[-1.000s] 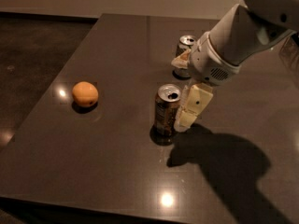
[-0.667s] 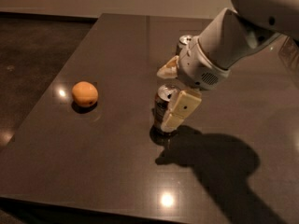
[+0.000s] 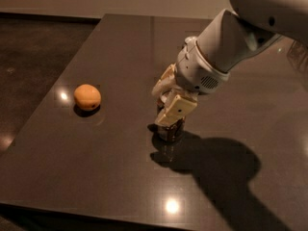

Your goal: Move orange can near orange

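Observation:
The orange can (image 3: 171, 131) stands upright on the dark table (image 3: 96, 167), right of centre; only its brownish lower body shows. My gripper (image 3: 161, 108) has come down over its top, one cream finger (image 3: 176, 110) in front of the can and the other behind, not yet shut on it. The can's base rests on the table. The orange (image 3: 87, 96) sits on the table to the left, well apart from the can and the gripper.
My white arm (image 3: 226, 47) reaches in from the upper right and casts a large shadow (image 3: 216, 167) on the table to the right of the can. The table's left edge (image 3: 45, 105) runs near the orange. A dark floor lies beyond it.
The gripper has moved left and down from beside the can to over it, and its fingers are closing around the can. The second can behind is now hidden by the arm.

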